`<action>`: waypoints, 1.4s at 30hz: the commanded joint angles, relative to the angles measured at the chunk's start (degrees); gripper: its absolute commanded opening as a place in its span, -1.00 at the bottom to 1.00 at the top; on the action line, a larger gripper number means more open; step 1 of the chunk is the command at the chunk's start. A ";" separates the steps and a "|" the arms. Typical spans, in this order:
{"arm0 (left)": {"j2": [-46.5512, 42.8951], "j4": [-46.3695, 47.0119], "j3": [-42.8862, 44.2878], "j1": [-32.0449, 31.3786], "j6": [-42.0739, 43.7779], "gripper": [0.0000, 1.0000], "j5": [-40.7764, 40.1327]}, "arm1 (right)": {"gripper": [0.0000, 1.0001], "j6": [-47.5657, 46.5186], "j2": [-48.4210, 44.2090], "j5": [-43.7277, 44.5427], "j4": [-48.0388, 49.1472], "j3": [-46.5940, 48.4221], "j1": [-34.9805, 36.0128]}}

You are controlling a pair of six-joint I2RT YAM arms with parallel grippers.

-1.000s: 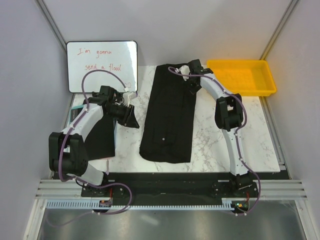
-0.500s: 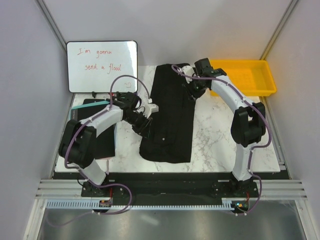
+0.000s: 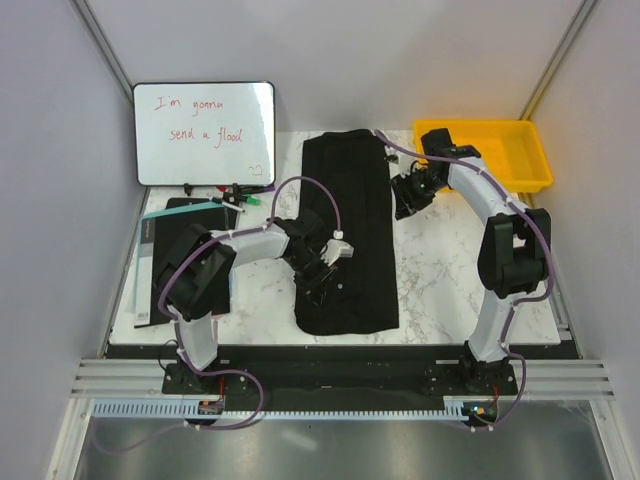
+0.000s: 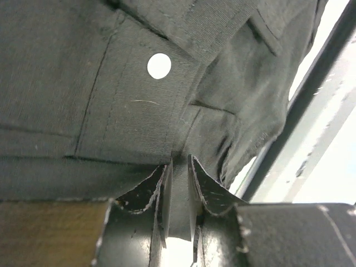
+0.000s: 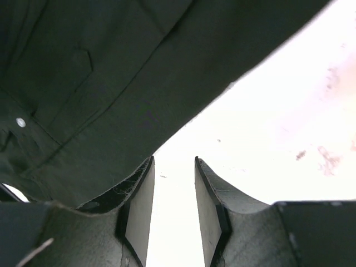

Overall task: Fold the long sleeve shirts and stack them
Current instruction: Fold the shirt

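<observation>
- Locate the long sleeve shirt [image 3: 345, 220] at the middle of the table [image 3: 450, 290], laid flat as a narrow black strip, long axis running from the far edge toward the arm bases.
- Find the left gripper [image 3: 322, 278] on the near third of that strip, directly over the cloth. In the left wrist view, note the fingers [image 4: 146, 192] drawn almost together, with nothing pinched between them and the shirt cloth lying beneath, just below a pale button [image 4: 159, 65].
- Find the right gripper [image 3: 406, 198] just beside the strip's right edge, along its far half. In the right wrist view, note the fingers [image 5: 139, 203] apart with nothing between them, bare table beneath, and the shirt's edge just ahead and off to one side of the tips.
- Treat the left arm as the nearer one, already on the cloth. For the right, allow a short sideways move onto the shirt's edge before any grasp.
- Expect, as a judgement from the layout only, a fold across the strip, carrying one end along the long axis toward the other.
</observation>
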 commanded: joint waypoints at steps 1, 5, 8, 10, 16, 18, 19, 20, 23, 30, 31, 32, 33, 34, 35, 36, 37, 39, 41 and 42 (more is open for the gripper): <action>-0.09 1.97 1.88 -1.60 -3.03 -0.48 -0.57 | -0.12 -2.63 -5.19 -5.94 -1.62 2.55 -2.15; -13.31 0.39 3.20 0.60 1.26 -0.23 2.06 | 0.04 -7.55 -11.68 -10.24 -0.57 1.76 -3.91; -27.38 1.00 2.06 0.78 7.94 0.31 0.75 | 0.48 -13.17 -19.14 -11.13 5.46 -1.92 -4.26; -32.78 1.35 1.44 0.78 11.54 0.91 -1.27 | 0.81 -15.64 -21.89 -13.32 8.56 -4.56 -4.35; -39.40 6.09 -0.84 0.69 14.37 0.99 -0.75 | 0.96 -15.81 -24.01 -24.47 11.22 -2.55 -3.30; -38.96 3.48 -1.19 0.69 19.95 0.99 0.64 | 0.96 -25.78 -24.71 -28.51 4.49 -4.03 -2.16; -39.39 3.38 -2.59 0.69 21.74 0.99 1.00 | 0.96 -36.37 -25.32 -26.36 -1.30 -5.87 -0.76; -40.09 3.72 -7.12 0.69 23.15 0.99 1.01 | 0.96 -41.52 -27.68 -23.20 -3.27 -8.67 1.52; -47.02 8.99 -20.37 0.69 32.79 0.99 2.05 | 0.96 -59.04 -36.88 -15.10 -2.42 -28.16 8.29; -52.67 19.63 -36.17 -2.56 45.12 0.78 1.45 | 0.50 -71.10 -53.18 -8.77 5.15 -59.21 17.52; -52.06 20.33 -36.52 -2.91 45.48 0.75 1.53 | 0.46 -71.63 -54.06 -8.24 4.97 -60.28 18.41; -50.75 20.69 -37.13 -3.09 46.01 0.71 1.71 | 0.44 -71.81 -54.33 -7.36 5.23 -61.25 18.85; -50.30 21.04 -37.49 -3.70 47.23 0.63 2.14 | 0.43 -72.42 -54.33 -6.83 5.32 -62.91 19.55; -49.95 22.00 -37.93 -4.05 47.94 0.60 2.41 | 0.40 -72.25 -54.42 -6.48 6.45 -63.63 19.99; -49.33 22.97 -39.50 -4.58 48.47 0.58 2.33 | 0.34 -72.16 -54.25 -5.95 7.07 -64.16 20.34; -49.15 24.02 -40.30 -6.06 49.86 0.56 1.28 | 0.31 -71.81 -54.07 -5.60 7.95 -65.21 20.70; -48.98 24.64 -41.17 -6.86 50.75 0.55 0.40 | 0.29 -71.55 -53.46 -5.25 9.87 -65.65 21.05; -48.80 27.36 -43.46 -8.45 52.33 0.53 -1.36 | 0.19 -70.49 -52.67 -4.28 11.99 -66.18 22.02; -48.54 28.86 -44.61 -8.97 52.69 0.53 -2.33 | 0.08 -70.84 -51.44 -3.75 13.23 -66.36 22.37; -47.84 29.12 -44.70 -9.59 52.95 0.51 -2.77 | 0.07 -71.02 -51.00 -3.75 13.41 -66.53 22.46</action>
